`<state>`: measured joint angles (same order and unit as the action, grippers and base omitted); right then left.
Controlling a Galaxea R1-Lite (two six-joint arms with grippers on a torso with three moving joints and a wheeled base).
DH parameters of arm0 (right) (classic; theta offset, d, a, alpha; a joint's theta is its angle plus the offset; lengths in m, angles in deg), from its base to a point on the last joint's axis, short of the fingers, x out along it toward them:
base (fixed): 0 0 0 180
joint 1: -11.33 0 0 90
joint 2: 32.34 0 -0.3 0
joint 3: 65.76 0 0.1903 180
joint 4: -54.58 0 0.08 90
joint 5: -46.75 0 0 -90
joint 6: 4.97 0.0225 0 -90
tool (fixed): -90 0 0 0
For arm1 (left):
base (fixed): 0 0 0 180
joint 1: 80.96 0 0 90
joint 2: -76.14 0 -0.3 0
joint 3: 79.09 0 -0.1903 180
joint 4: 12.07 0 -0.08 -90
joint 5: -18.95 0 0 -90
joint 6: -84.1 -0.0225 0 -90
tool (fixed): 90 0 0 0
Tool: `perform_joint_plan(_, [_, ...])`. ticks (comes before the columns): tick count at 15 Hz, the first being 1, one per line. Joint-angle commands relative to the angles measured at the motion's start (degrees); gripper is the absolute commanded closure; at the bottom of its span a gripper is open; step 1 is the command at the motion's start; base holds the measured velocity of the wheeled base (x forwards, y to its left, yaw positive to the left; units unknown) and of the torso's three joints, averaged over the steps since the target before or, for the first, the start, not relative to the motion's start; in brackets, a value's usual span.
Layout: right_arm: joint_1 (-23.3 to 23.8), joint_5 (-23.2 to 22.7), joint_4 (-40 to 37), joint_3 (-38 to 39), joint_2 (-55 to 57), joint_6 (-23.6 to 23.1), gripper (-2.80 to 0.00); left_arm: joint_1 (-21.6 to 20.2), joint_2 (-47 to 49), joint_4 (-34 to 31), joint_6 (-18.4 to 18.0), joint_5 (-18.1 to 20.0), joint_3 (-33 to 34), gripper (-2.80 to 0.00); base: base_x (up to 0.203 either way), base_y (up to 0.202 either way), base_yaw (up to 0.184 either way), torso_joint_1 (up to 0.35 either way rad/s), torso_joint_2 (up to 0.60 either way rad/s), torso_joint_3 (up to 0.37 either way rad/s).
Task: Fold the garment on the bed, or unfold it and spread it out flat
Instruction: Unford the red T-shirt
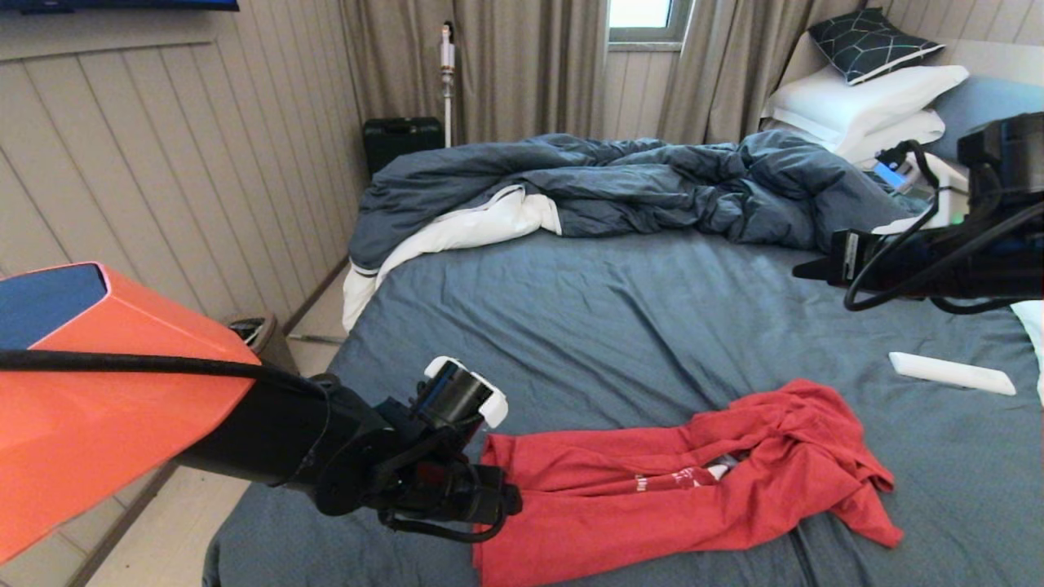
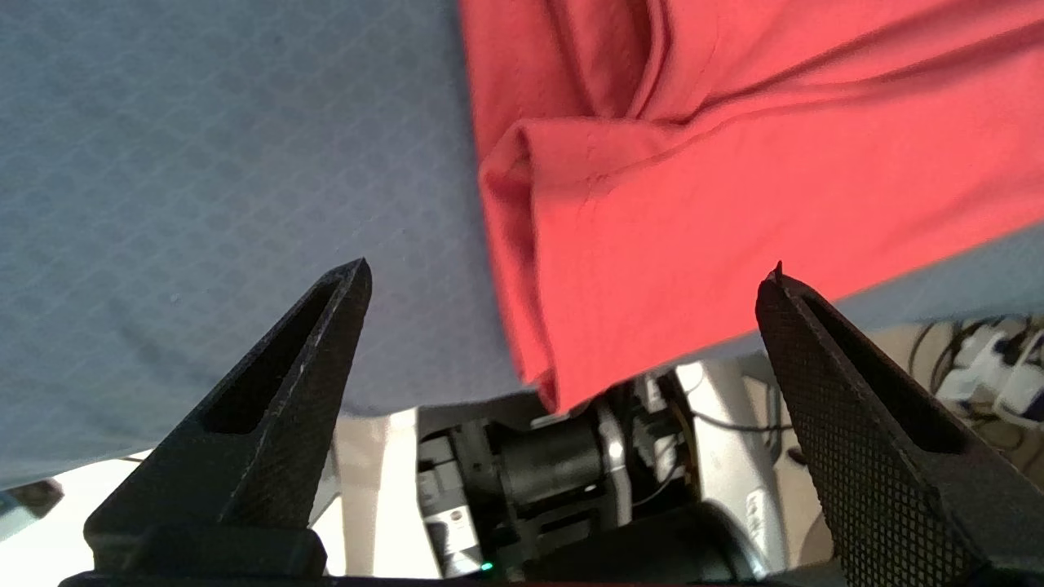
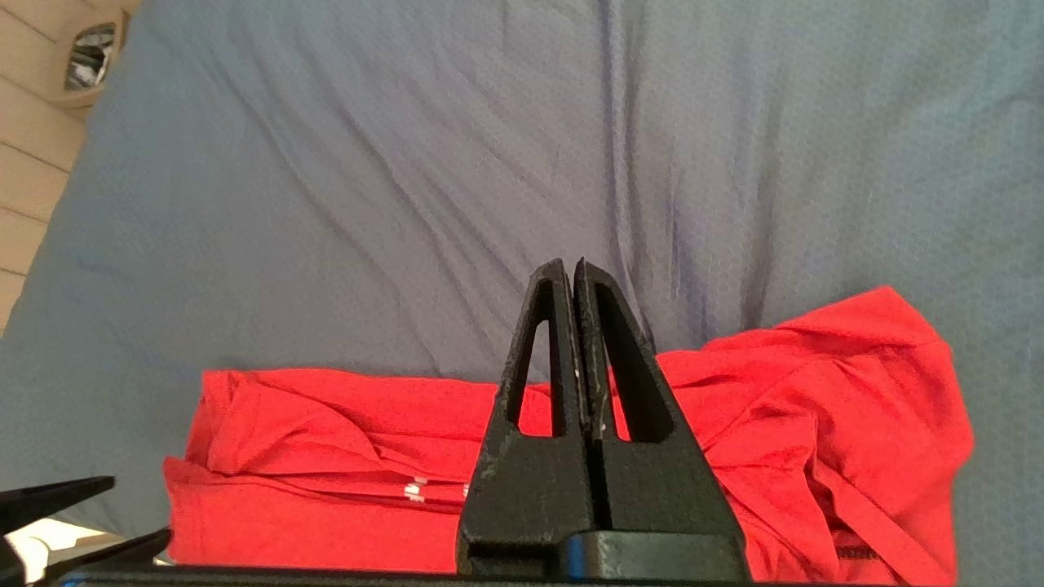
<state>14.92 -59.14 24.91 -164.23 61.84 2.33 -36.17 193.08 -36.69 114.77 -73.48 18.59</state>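
The garment [image 1: 677,489], a red T-shirt, lies bunched lengthwise on the slate-blue sheet near the front edge of the bed [image 1: 620,318]. At its left end hovers the left gripper [image 2: 563,285], fingers spread wide, seemingly clear of the cloth. The right gripper [image 3: 568,281] hangs above the bed's right side, fingers pressed together, empty.

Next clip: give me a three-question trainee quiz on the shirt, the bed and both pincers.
1. True or false: the left pincer grips the red T-shirt.
2. The shirt on the bed is: A) neatly folded B) bunched and rumpled C) spread flat.
3. Fill in: the right pincer, raised above the bed, is ____.

Key: 1 false, it is open at the shirt's edge; 2 B; 3 shut.
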Motion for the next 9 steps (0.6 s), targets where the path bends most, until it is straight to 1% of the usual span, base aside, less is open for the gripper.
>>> perform_joint_plan(1, [0.11,-0.1,-0.03,-0.15,0.3,0.08,0.0,0.47,1.49,-0.21,0.91,-0.19,-1.75,-2.8,0.0,0.0,0.0,0.0,0.0,0.0])
perform_joint_plan(2, [0.2,-0.1,-0.03,-0.22,0.39,0.08,0.0,0.63,1.7,-0.59,1.76,-0.91,-2.48,-2.8,0.0,0.0,0.0,0.0,0.0,0.0])
perform_joint_plan(3, [0.46,-0.1,-0.03,-0.33,0.49,0.08,0.0,0.65,1.47,-0.67,1.76,-1.93,-2.74,-2.8,0.0,0.0,0.0,0.0,0.0,0.0])
perform_joint_plan(6, [0.9,-0.1,-0.03,-0.48,0.82,0.08,0.0,1.43,3.27,-0.27,1.23,-6.97,-3.33,-2.8,0.0,0.0,0.0,0.0,0.0,0.0])
perform_joint_plan(9, [0.99,-0.72,-0.03,-0.48,0.91,0.17,0.0,1.81,4.41,-0.7,1.83,-7.0,-5.49,-2.8,0.0,0.0,0.0,0.0,0.0,0.0])
